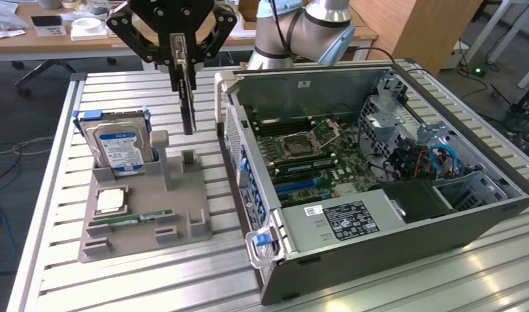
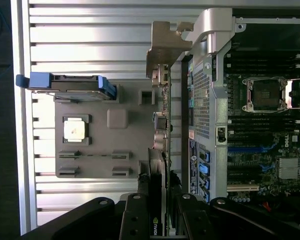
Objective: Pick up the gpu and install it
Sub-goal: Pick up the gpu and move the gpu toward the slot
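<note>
The black multi-link gripper [image 1: 184, 55] on the grey robot arm [image 1: 308, 32] has its jaws drawn narrow and clamped on the upper end of the gpu [image 1: 189, 104], a thin rectangular black circuit-board card that hangs upright and is seen nearly edge-on. The landmark is the open grey metal computer case [image 1: 377, 234], which lies on its side on the slatted aluminium table [image 1: 160, 279]. The gpu hangs just outside the case's perforated rear wall, on the exterior view's left of it and apart from it. In the wrist view the gpu [image 2: 160, 150] runs parallel to that wall, and its silver metal bracket [image 2: 167, 45] is at the end away from the gripper [image 2: 160, 220]. Its lower end sits above the flat grey plastic parts tray [image 1: 143, 214], which lies beside the case on the same side; whether the card clears the tray's slotted holder I cannot tell. Farther from the case, a silver hard drive with a blue-white label [image 1: 117, 146] stands upright in the tray. A square silver processor chip [image 1: 111, 200] lies flat and a narrow green memory stick [image 1: 130, 221] stands on its long edge in front of the drive. Inside the case, the green motherboard [image 1: 308, 153] is exposed, showing an empty square processor socket and blue slots.
</note>
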